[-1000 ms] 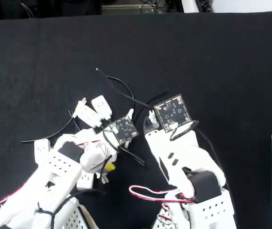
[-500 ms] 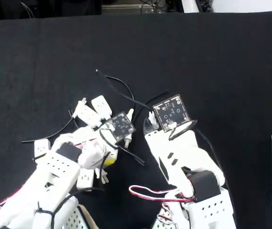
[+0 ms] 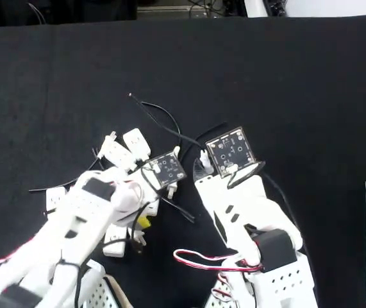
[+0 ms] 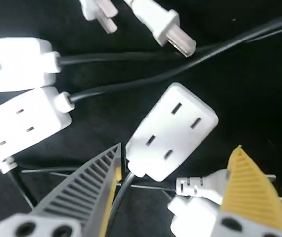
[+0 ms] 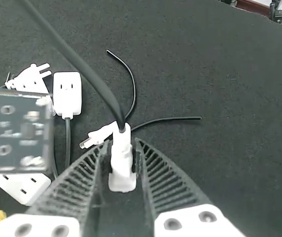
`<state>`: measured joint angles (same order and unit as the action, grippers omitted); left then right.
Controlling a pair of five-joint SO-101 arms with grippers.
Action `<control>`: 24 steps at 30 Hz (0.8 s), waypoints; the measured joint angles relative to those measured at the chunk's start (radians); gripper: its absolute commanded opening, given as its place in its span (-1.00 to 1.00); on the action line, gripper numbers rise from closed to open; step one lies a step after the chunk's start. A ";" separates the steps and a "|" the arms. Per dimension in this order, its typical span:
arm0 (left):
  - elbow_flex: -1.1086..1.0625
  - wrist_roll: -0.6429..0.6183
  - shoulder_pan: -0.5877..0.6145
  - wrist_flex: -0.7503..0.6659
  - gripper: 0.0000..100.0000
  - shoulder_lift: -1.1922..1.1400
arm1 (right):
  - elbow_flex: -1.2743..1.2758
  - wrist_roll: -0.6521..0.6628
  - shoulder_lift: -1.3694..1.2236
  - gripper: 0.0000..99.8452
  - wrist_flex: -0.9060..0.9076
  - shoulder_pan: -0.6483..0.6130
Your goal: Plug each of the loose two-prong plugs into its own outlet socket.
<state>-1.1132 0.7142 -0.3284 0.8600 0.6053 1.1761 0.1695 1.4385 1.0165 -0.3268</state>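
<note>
While the right pincer (image 5: 122,143) is pressed together on a white held plug (image 5: 120,170), the plug's black cord (image 5: 76,64) leaves past the fingertips and runs ahead over the black table (image 5: 220,74). A loose plug (image 5: 97,134) lies just beside those fingertips. One outlet socket (image 5: 66,93) lies farther ahead. The left pincer (image 4: 179,147) is spread and points down at the table. A white socket block (image 4: 170,131) lies between its jaws, and a second plug (image 4: 200,190) touches the yellow finger (image 4: 249,197). Any print on the socket faces is too small to tell. Both arms extend forward, side by side.
</note>
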 measured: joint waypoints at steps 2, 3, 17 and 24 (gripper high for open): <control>0.037 0.000 0.000 -0.012 -0.34 -0.068 | 0.000 0.000 0.000 -0.98 0.000 0.000; 0.055 0.000 0.000 -0.015 -0.34 -0.100 | 0.000 0.000 0.000 -0.98 0.000 0.000; 0.149 0.006 0.000 -0.017 -0.79 -0.232 | 0.000 0.000 0.000 -0.98 0.000 0.000; 0.146 0.006 0.078 -0.017 -0.81 -0.232 | 0.000 0.000 0.000 -0.98 0.000 0.000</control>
<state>-0.9674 0.7204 -0.2501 0.8431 0.3736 1.1761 0.1695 1.4385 1.0165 -0.3268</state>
